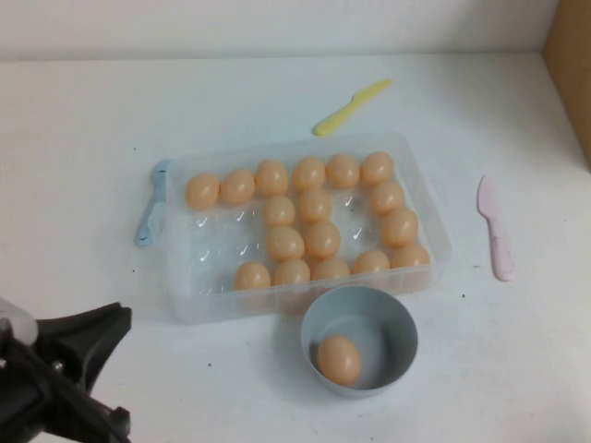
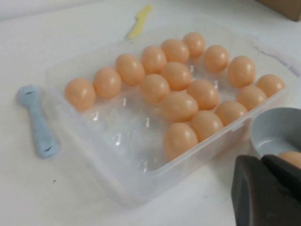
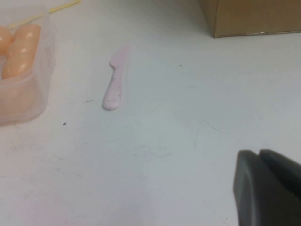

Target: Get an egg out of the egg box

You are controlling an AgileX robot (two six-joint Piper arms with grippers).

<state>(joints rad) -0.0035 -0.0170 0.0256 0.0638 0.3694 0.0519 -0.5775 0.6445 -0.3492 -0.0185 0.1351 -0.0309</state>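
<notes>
1 smooth peach-orange egg (image 1: 339, 359) already lies in the round grey-blue bowl (image 1: 399, 325) at 6 o'clock of the clear plastic egg box (image 1: 175, 277), so the removal looks done. The left tool (image 1: 88, 346) is closed and empty at 8 o'clock, well above the white tabletop (image 1: 83, 129). The right tool (image 3: 268, 188) appears closed, near the pink plastic knife (image 3: 115, 84).

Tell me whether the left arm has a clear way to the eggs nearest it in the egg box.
Probably yes. The left tool, shut and empty, is above the table's front left. The egg box has no lid, and only bare table lies between. The bowl stands off to the side.
</notes>
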